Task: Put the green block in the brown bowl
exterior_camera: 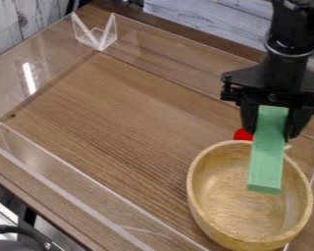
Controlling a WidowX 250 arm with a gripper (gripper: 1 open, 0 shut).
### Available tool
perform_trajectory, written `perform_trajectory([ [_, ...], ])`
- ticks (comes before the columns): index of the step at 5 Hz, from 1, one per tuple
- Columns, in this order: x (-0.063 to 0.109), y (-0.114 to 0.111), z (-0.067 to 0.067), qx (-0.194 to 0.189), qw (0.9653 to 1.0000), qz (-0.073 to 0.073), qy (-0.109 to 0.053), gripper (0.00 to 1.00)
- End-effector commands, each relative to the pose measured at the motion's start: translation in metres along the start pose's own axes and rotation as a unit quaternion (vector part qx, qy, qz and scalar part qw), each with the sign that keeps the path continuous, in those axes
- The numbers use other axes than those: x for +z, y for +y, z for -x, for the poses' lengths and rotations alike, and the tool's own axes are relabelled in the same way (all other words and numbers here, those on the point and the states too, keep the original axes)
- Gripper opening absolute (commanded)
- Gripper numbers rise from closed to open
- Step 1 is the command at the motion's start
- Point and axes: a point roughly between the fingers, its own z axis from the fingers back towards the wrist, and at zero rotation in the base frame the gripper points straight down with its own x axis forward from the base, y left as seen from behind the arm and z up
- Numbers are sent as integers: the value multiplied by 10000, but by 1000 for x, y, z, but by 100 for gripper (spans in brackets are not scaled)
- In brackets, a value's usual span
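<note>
Green and flat, the green block (267,155) hangs nearly upright, tilted a little, with its upper end pinched in the claw (271,114) and its lower end down over the hollow of the brown bowl (207,191). We cannot tell whether that lower end touches the bowl's inner floor or hangs just above it. We see the claw's dark fingers (247,110) standing partly spread, one on each side of the bar, closed on its width, and the claw points steeply downward from the black arm (293,39) that comes in from the top right.

Light-tan wood with clear grain makes up the bowl, which sits at the lower right of the worktop (121,108), its thick rim nearest us. Just behind the bowl and beside the claw, we catch a small red object (241,132), mostly hidden. Brown wood-grain covers the worktop, and clear plastic walls (42,59) fence it in, with a small clear folded piece (94,33) standing at the far left corner.
</note>
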Motion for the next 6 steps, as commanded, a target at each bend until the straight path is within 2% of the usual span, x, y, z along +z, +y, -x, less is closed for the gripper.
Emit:
perform_trajectory([
  [1,2,-1,1,-7,9995,239,-227,0],
  [2,-13,6,6,-30,9994,272,-227,0],
  [3,-13,-1,5,54,9995,232,-198,100],
  [4,-7,-8,-2,94,9995,193,-251,100],
  [6,48,1,-49,-248,9983,316,-411,100],
])
